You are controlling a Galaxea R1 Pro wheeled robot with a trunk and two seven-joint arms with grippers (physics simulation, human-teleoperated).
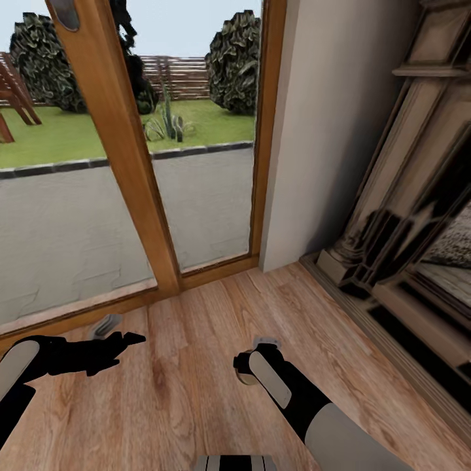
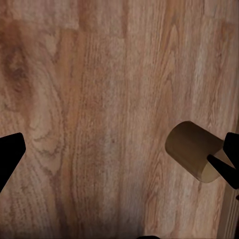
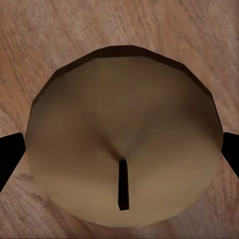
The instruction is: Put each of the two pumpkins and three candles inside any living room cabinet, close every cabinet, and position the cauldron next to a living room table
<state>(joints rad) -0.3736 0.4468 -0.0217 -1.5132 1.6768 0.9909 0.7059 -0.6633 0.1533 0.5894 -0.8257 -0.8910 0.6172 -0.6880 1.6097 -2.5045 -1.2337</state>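
A candle point(image 3: 124, 134) standing on the floor point(image 1: 196, 353) near the glass door point(image 1: 124, 163) is straddled by the wide-open right gripper point(image 3: 119, 159) and could be knocked over if touched off-centre; the left gripper point(image 2: 119, 154) is open too.

No text, label, brand, number or sign can be read in any of the views. The light wood plank floor point(image 1: 196, 366), the orange-brown wooden frame of the glass garden door point(image 1: 124, 150), the pale plaster wall point(image 1: 333, 118) and the beige-tan stubby candle point(image 3: 124, 144) all carry plain, unmarked surfaces.
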